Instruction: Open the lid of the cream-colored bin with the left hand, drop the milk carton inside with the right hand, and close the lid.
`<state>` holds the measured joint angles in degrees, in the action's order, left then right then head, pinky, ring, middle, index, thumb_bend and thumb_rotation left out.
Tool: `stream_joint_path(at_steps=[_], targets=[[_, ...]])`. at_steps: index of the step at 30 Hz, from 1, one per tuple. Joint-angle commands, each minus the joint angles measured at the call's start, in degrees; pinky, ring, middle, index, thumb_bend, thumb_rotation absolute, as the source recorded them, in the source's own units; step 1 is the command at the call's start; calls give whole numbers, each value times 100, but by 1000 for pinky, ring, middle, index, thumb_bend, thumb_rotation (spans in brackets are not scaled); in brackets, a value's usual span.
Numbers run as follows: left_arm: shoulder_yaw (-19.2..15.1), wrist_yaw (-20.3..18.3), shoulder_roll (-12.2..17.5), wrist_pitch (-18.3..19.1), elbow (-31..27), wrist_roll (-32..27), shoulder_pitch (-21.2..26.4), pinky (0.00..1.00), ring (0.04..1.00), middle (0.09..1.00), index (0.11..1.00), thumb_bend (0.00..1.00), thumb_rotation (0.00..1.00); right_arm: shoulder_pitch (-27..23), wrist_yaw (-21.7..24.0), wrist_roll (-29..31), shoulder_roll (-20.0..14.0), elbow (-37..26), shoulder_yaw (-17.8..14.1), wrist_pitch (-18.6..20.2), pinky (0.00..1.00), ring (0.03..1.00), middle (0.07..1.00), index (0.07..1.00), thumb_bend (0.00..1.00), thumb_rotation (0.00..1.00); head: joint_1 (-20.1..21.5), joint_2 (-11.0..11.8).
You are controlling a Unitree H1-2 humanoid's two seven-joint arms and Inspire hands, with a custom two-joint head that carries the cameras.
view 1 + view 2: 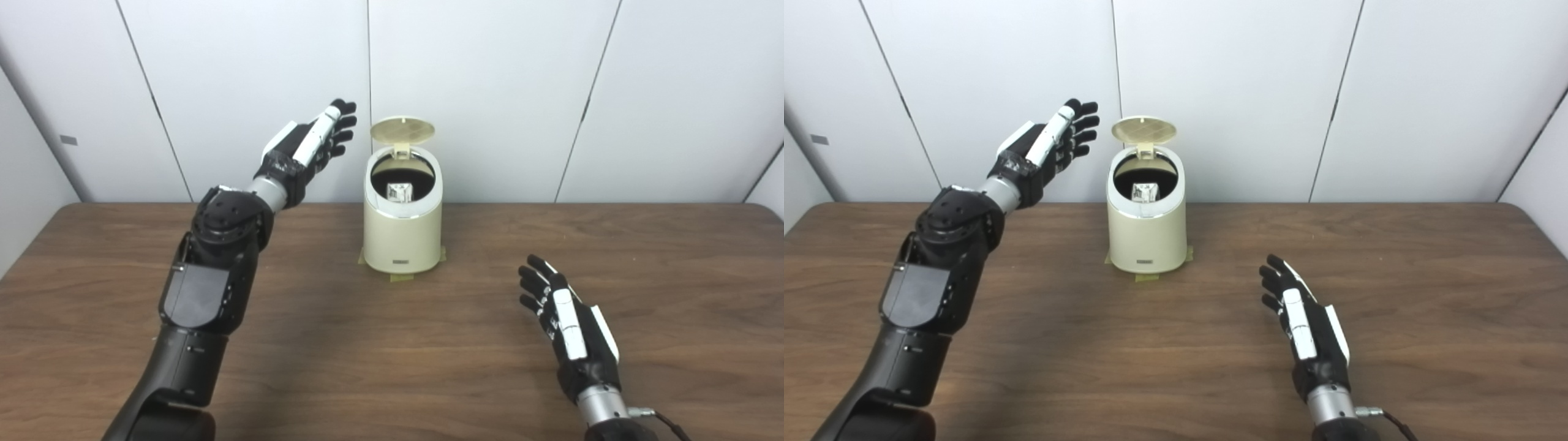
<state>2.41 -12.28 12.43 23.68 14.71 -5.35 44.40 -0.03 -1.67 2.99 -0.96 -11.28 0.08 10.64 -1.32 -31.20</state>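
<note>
Carton (401, 192) print unreadable inside open bin (402, 236); its front label illegible.

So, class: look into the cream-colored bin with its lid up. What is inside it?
Inside the cream-colored bin, under the raised lid, the top of the milk carton shows against a dark interior. The bin's wall hides the carton's lower part and the bottom.

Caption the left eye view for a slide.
Carton inside the bin, lid up; left hand raised beside it, right hand open over the table.
</note>
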Motion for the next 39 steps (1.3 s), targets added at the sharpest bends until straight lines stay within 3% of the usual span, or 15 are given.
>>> stream_joint_path(at_steps=[1,9,16,21,29,35,39], targets=[[55,-72,110,-352,105,139,479,961,956,953,952,477,929,-115,43,-20,59,-115,22,-262,874,897,866,867,522,986,-4,1],[413,-265,212,-821,700,610,937,945,947,942,939,498,959,-20,65,54,151,-20,14,-390,809,854,844,859,500,973,-11,16],[637,-501,255,-1065,857,869,1108,929,926,901,926,488,974,30,34,37,214,55,-12,-380,801,843,828,855,512,929,13,17],[977,-744,433,-1202,620,1275,1045,933,912,871,918,472,1000,24,35,53,225,95,-19,-384,809,840,828,863,528,941,7,14],[1328,-747,634,-1415,137,2012,855,933,904,811,857,494,1000,6,-52,-1,281,172,-31,-391,768,821,808,862,520,949,26,8],[1526,-1065,844,-1280,-303,2397,736,974,926,834,868,540,1000,-13,-96,-56,312,206,-34,-356,753,812,800,855,521,951,66,-5],[1745,-1124,1036,-1614,-475,2814,690,869,884,849,866,530,1000,-18,-117,-134,306,243,-16,-380,738,805,797,857,503,966,54,-14]])
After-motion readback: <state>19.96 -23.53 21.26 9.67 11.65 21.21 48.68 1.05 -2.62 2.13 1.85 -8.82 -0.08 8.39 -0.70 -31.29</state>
